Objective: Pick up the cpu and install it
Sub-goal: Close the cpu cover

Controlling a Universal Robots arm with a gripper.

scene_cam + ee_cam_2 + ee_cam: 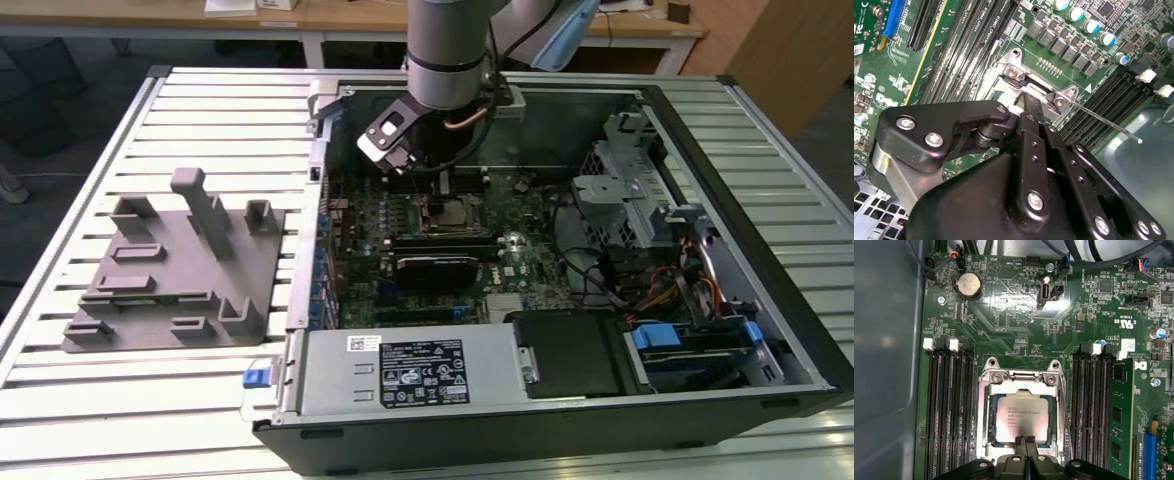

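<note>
In the first wrist view the cpu [1021,415] lies flat inside the motherboard's metal socket frame [985,410], its pale silver top facing up. My gripper [1025,442] is just over the cpu's near edge, its two black fingertips pressed together with nothing between them. In the second wrist view the gripper [1030,102] points down at the socket frame [1015,70], and the thin socket lever [1104,120] sticks out to one side. In the exterior view the arm reaches down into the open computer case, with the gripper [438,185] above the socket [457,212].
A grey block fixture [174,265] stands on the slatted table at the exterior view's left. Memory slots [949,410] flank the socket on both sides. The case holds a power supply [407,370], a drive cage [627,195] and cables [667,290]; its walls [320,200] ring the board.
</note>
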